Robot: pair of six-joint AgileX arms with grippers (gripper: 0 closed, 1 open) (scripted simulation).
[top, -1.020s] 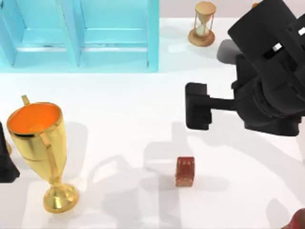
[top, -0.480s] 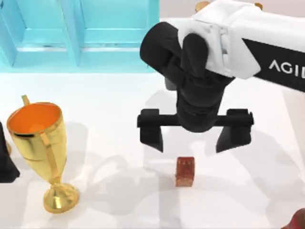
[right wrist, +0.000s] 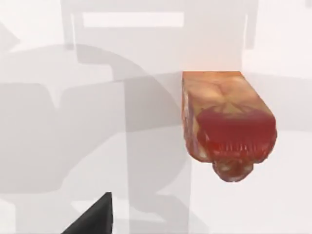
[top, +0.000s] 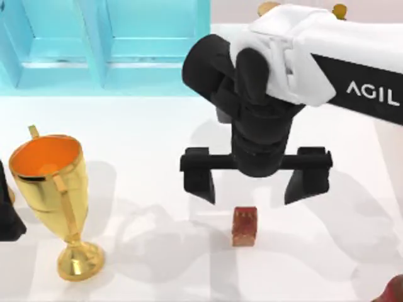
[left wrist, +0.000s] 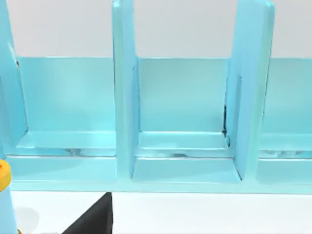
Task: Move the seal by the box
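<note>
The right claw point(top: 255, 182) hangs wide open and empty above the seal point(top: 244, 226), which stands upright on the bench point(top: 157, 151) well apart from the blue box point(top: 104, 47). The seal sits roughly centred between the fingers. The left arm is parked at the bench's left edge

The seal point(top: 244, 226) stands on the tabletop point(top: 145, 145) near the front, right of centre. The trophy point(top: 53, 195) stands well apart at its left. The box point(top: 104, 44) lies at the far left. The right hand point(top: 255, 189), fingers spread, hangs just behind the seal. The left hand point(top: 7, 217) sits at the left edge beside the trophy.
</note>
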